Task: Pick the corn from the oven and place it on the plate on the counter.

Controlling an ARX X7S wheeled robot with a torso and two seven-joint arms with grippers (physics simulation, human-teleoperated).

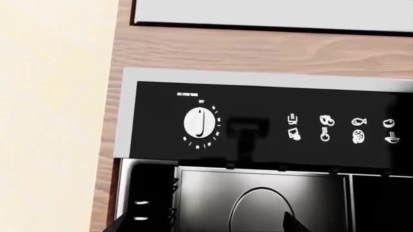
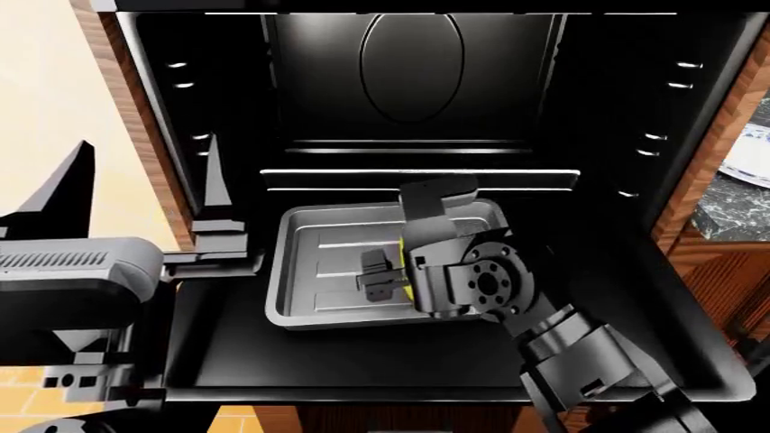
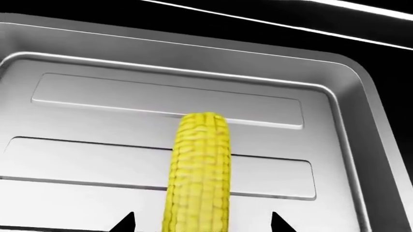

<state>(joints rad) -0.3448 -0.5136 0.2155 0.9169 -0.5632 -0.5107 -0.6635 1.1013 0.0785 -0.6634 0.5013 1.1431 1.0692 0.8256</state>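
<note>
- Corn (image 3: 199, 174) — a bright yellow tapered cob — lies on the grey metal baking tray (image 3: 322, 145) inside the black wall oven (image 2: 216, 117).
- Right gripper (image 3: 201, 223) straddles it, jaws wide, dark fingertips (image 3: 125, 223) either side, not yet closed.
- Best centre over the cob, then close gently so it doesn't roll.
- Only the head view shows the blue-rimmed white plate (image 2: 748, 158) on the marble counter (image 2: 728, 207); the left gripper's jaws I cannot tell.

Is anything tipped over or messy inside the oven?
Nothing stands out. The corn lies flat on the grey baking tray inside the oven, nothing spilled, with the right gripper open around it.
</note>
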